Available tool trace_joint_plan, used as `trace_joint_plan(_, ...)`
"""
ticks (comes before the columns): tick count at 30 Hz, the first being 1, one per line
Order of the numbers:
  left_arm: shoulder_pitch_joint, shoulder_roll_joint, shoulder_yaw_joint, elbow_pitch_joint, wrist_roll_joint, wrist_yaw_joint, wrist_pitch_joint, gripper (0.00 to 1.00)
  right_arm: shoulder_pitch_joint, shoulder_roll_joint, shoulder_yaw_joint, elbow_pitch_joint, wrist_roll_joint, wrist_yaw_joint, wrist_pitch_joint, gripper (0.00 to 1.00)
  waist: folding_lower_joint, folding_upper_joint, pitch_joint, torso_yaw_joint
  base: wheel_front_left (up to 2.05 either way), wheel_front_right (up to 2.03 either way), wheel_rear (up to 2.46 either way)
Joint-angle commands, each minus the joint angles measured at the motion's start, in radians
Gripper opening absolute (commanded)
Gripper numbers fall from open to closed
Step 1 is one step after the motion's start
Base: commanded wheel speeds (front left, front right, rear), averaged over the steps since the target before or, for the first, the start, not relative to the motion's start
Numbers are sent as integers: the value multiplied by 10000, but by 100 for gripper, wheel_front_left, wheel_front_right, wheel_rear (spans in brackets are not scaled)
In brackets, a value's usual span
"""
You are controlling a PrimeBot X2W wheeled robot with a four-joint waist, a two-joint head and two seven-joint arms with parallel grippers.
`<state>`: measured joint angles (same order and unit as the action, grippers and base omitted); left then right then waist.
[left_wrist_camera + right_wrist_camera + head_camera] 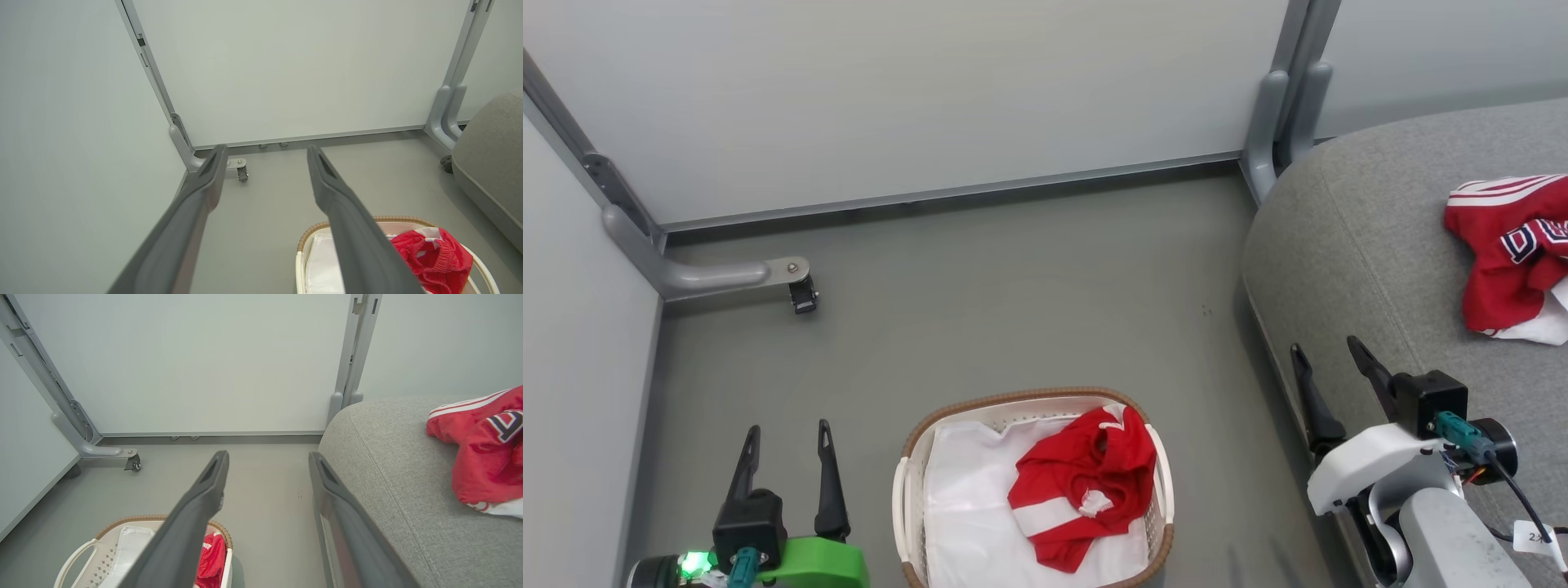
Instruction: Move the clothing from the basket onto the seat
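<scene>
The red jersey [1086, 482] sits bunched in the right half of the basket [980, 404], between the left end effector [788, 429] and right end effector [1327, 343], both spread empty, the right arguably nearer.

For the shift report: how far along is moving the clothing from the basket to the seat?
Done: a first jersey lies on the seat. In hand: nothing; the left gripper and right gripper are open and empty, either side of the basket. Left: a second jersey lies in the basket on a white sheet.
</scene>
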<state>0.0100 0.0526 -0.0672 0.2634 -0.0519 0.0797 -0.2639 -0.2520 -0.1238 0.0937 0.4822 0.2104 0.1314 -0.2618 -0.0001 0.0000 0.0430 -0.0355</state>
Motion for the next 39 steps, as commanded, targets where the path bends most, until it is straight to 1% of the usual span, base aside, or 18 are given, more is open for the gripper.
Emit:
trace_joint_plan(1, 126, 8, -12, -64, -40, 21, -9, 100, 160, -17, 14, -32, 43, -14, -47, 100, 1, 0, -5, -27, 0, 0, 0)
trace_joint_plan(8, -86, -8, -88, -123, -105, 14, -9, 100, -46, -59, 96, -84, 29, -14, -47, 100, 1, 0, 144, -119, 0, 0, 0)
trace_joint_plan(15, -446, -7, -455, -28, -453, 47, -9, 100, -436, -97, 108, -329, 100, -14, -47, 100, 1, 0, 719, -260, 0, 0, 0)
trace_joint_plan(22, -1016, -6, -872, 139, -664, -30, -9, 100, -957, -77, 184, -706, 219, -14, -49, 100, 1, 0, 1583, -481, 0, 0, 0)
trace_joint_plan(27, -1471, -3, -1176, 270, -582, -77, -9, 100, -1360, 10, 302, -1061, 234, -14, -47, 100, 1, 0, 2259, -736, 0, 0, 0)
trace_joint_plan(30, -1776, 1, -1289, 420, -599, -28, -9, 100, -1623, 35, 379, -1294, 288, -14, -47, 100, 1, 0, 2692, -879, 0, 0, 0)
trace_joint_plan(39, -2760, 7, -1653, 845, -557, -185, -9, 100, -2339, 179, 636, -2132, 534, -14, -48, 100, 1, 0, 3932, -1317, 0, 0, 0)
